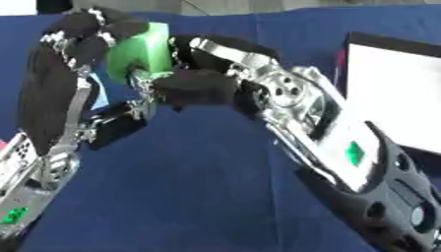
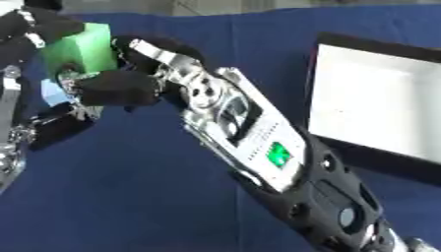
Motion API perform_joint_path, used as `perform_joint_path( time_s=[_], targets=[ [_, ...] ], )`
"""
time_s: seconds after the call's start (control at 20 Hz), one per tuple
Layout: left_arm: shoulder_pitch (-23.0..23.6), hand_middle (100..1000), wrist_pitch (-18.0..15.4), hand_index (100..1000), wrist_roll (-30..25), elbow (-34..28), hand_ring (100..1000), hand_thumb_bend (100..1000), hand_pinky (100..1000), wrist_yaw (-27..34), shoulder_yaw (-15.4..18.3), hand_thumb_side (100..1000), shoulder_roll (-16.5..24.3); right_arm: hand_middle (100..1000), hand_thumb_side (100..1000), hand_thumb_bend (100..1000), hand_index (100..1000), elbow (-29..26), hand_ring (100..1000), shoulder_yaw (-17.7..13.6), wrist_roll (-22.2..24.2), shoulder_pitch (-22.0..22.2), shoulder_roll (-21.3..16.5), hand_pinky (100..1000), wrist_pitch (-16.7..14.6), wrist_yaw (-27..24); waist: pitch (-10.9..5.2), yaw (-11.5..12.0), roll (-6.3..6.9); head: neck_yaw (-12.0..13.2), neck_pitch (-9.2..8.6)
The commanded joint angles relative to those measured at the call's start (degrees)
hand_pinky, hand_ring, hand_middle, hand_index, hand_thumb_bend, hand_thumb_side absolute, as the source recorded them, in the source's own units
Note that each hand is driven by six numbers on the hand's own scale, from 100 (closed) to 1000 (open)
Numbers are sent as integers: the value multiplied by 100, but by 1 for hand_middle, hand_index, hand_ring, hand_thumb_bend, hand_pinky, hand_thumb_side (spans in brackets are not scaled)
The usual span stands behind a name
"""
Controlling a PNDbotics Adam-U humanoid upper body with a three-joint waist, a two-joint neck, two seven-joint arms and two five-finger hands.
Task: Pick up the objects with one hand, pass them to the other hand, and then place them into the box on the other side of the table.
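Note:
A green block [image 1: 142, 49] hangs in the air above the blue table, caught between both hands. My left hand [image 1: 51, 83] comes up from the lower left, and its black fingers [image 1: 90, 27] curl over the block's top and left side. My right hand [image 1: 203, 86] reaches in from the lower right; its thumb sits under the block and its fingers [image 1: 215, 47] close on the right face. Both hands touch the block at once. The white box [image 2: 370, 108] with a dark rim stands at the right edge of the table.
A light blue object [image 2: 53, 93] lies on the blue cloth [image 1: 189, 187] behind the left hand, partly hidden. A pink bit [image 1: 3, 145] shows at the left edge. My right forearm [image 2: 267, 152] crosses the middle of the table.

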Motion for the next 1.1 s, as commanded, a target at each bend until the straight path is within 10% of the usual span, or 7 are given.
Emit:
perform_joint_path(
  time_s=[0.05, 0.5, 1.1],
  targets=[
    [-50, 453, -19, 521, -14, -123, 537, 166, 621, 13, -18, 100, 92, 674, 455, 100, 787, 31, 797, -23, -510, -52, 41, 634, -54, -385, -95, 3, 12, -5, -41],
    [112, 623, 203, 736, -339, -123, 690, 672, 728, -159, 19, 107, 215, 547, 397, 100, 626, 52, 743, -18, -1454, -51, -56, 610, -282, -1111, -106, -4, 16, -27, -47],
    [285, 762, 584, 872, -1019, -123, 810, 847, 799, -205, 137, 293, 320, 495, 285, 100, 561, 86, 713, -90, -1681, -56, -174, 593, -397, -1127, -108, -7, 24, -42, -44]
  ],
)
